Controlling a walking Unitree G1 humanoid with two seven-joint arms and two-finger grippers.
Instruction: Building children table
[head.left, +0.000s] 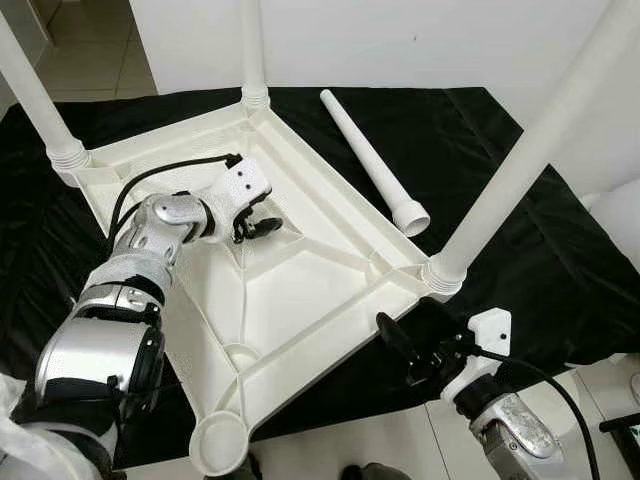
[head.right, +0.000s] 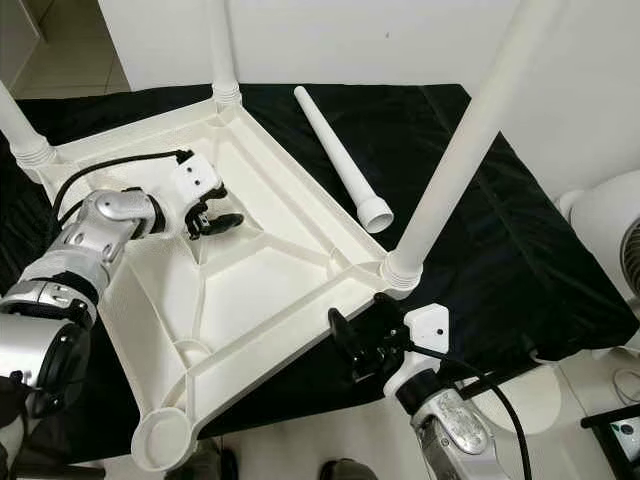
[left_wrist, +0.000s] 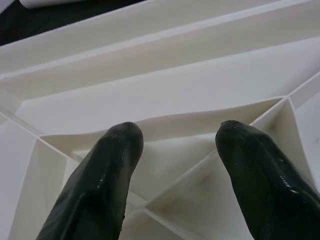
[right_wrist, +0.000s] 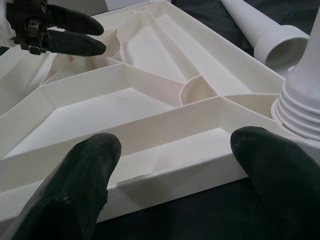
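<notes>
A white plastic table top (head.left: 300, 290) lies upside down on a black cloth. Three white legs stand in its corners: far left (head.left: 35, 100), far middle (head.left: 253, 50) and near right (head.left: 530, 150). The near left corner socket (head.left: 220, 440) holds nothing. A fourth, loose leg (head.left: 370, 160) lies on the cloth beside the table's far right edge. My left gripper (head.left: 262, 228) hovers over the ribs at the middle of the underside, open and holding nothing (left_wrist: 177, 132). My right gripper (head.left: 400, 350) is open just outside the near right rim (right_wrist: 175, 142), next to the fitted leg's threaded collar (right_wrist: 300, 105).
The black cloth (head.left: 520, 260) covers a raised work table under the table top. A white wall runs behind, and pale tiles show at the near edge. A white rounded appliance (head.right: 600, 230) stands at the right. A black cable (head.left: 150, 185) trails along my left arm.
</notes>
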